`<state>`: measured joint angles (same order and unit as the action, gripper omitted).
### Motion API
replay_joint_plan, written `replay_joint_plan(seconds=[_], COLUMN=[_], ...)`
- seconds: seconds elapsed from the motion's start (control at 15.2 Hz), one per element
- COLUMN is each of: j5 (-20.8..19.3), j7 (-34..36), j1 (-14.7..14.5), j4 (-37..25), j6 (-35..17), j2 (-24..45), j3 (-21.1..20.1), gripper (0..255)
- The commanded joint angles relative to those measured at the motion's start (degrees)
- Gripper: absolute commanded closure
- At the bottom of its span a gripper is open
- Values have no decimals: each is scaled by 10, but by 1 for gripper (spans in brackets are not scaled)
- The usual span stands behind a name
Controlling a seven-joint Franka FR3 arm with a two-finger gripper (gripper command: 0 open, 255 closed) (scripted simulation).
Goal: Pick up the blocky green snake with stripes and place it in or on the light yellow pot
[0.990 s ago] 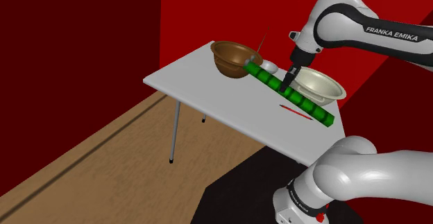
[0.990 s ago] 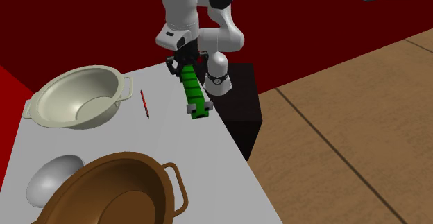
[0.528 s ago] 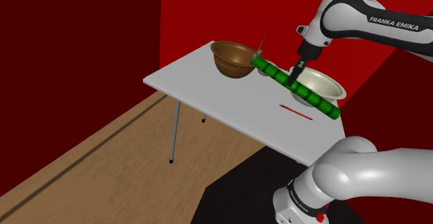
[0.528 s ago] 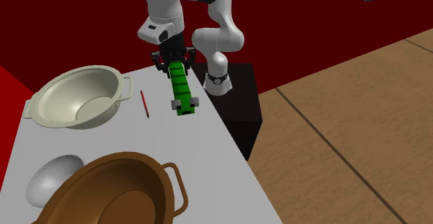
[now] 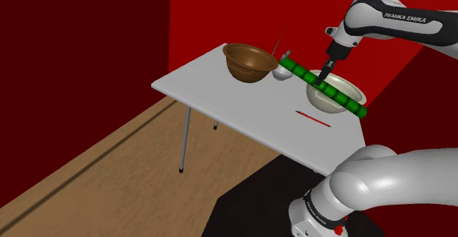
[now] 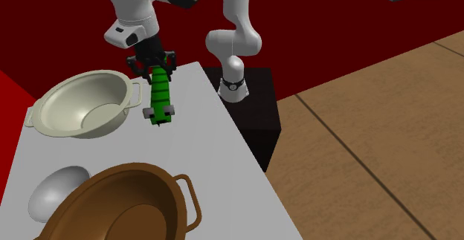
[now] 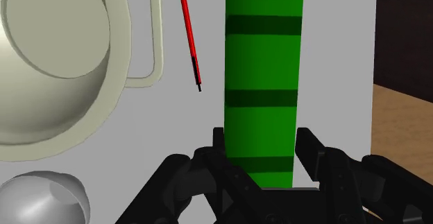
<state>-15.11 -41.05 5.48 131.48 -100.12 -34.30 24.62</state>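
already the jaws are clenched on the striped green snake, lifted clear of the bench, just beside the pale yellow pot; moving over the pot and releasing remain.

snake far end cropped, brown pot cropped

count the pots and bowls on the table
3: a pale yellow pot at the far end of the table beside the held green snake, a brown pot at the near end in the second exterior view, and a grey bowl between them. None looks hidden.
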Motion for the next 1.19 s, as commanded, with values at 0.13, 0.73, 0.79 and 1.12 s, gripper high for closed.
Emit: replay_joint_plan(seconds=[0.13, 0.73, 0.79, 1.12], j5=[-3, 64, 80, 197], j7=[-62, -221, -243, -363], j1=[0, -11, -10, 27], j4=[-59, -215, -236, -358], j6=[-11, -30, -30, -12], j2=[60, 234, 259, 410], j3=[56, 190, 206, 265], gripper=[255, 255, 255, 255])
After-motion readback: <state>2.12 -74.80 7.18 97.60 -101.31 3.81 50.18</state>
